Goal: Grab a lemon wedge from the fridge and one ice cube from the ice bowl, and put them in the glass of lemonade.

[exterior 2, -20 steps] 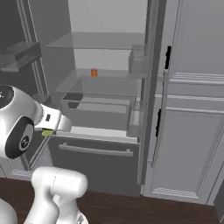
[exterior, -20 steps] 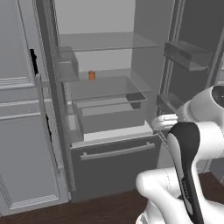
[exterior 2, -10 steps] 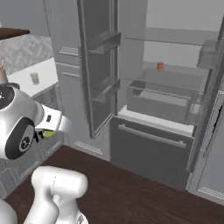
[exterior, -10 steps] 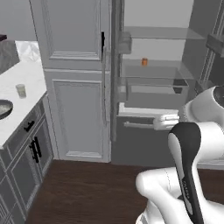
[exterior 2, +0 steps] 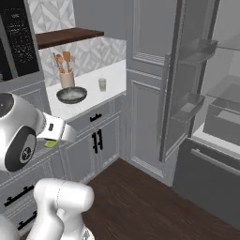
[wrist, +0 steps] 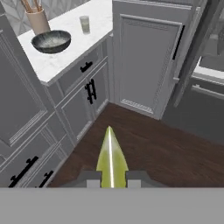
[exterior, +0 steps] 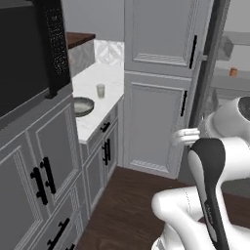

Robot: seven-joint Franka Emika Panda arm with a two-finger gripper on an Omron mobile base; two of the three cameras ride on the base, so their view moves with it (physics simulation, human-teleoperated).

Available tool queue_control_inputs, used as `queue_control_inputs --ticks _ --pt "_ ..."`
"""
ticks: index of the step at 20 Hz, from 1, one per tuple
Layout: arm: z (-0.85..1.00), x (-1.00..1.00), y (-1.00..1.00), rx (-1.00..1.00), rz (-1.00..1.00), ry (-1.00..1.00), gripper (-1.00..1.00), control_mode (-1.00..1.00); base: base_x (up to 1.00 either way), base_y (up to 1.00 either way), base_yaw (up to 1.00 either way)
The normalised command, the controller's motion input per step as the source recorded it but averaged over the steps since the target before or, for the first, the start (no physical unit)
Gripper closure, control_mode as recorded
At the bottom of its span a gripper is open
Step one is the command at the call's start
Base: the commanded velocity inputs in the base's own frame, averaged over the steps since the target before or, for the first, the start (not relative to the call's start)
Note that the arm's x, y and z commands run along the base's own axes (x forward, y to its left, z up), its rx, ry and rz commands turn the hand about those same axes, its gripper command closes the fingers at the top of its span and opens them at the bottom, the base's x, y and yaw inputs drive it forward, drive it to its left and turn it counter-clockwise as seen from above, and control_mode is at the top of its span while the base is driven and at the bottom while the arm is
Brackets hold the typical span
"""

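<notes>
1. Lemon wedge [wrist: 111, 159] is sitting pinched between the gripper [wrist: 111, 179] tips, jaws closing on it, point sticking forward so it can drop cleanly.
2. Glass of lemonade [wrist: 85, 24] is standing on the white counter [wrist: 57, 61], near the ice bowl [wrist: 51, 41], keeping both targets together.
3. Fridge [exterior 2: 201, 93] door is hanging open, well apart from the counter.
4. Arm is carrying the wedge low, above the floor.
</notes>
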Motion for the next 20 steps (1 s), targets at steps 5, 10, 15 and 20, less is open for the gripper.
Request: queue_control_inputs --ticks 5,10,15,20 --pt "0.00 0.00 0.00 0.00 0.00 0.00 1.00 1.00 1.00 0.02 0.00" --pt "0.00 0.00 0.00 0.00 0.00 0.00 1.00 1.00 1.00 0.00 0.02" --pt "0.00 0.00 0.00 0.00 0.00 0.00 1.00 1.00 0.76 0.01 0.16" --pt "0.00 0.00 0.00 0.00 0.00 0.00 1.00 1.00 0.32 0.10 0.28"
